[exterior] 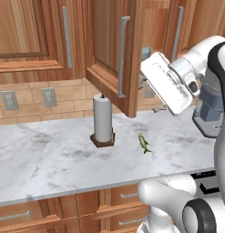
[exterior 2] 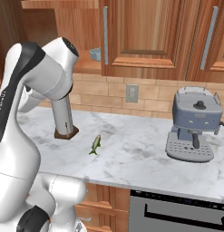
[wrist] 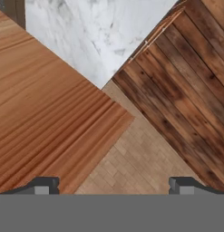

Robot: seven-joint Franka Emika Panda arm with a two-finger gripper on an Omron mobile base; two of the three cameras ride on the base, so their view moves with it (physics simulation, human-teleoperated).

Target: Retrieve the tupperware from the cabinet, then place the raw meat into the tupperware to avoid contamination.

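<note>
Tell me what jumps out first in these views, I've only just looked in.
The cabinet door stands swung open above the marble counter, with the white arm's gripper, jaws wide apart, raised beside it. The tupperware peeks from the cabinet shelf. On the counter the raw meat lies bare, right of the paper towel roll; a coffee machine stands further right.

Cabinet [exterior: 109,50]: reddish-brown wood grain, silver bar handles. Counter [exterior: 50,159]: white marble with grey veining. Raw meat [exterior: 143,143]: greenish-yellow with pale parts. Paper towel roll [exterior: 103,119]: white, on a dark brown base. Coffee machine [exterior 2: 195,124]: grey-blue. Tupperware [exterior 2: 95,54]: pale blue-grey. Backsplash [exterior: 32,100]: tan tiles.
</note>
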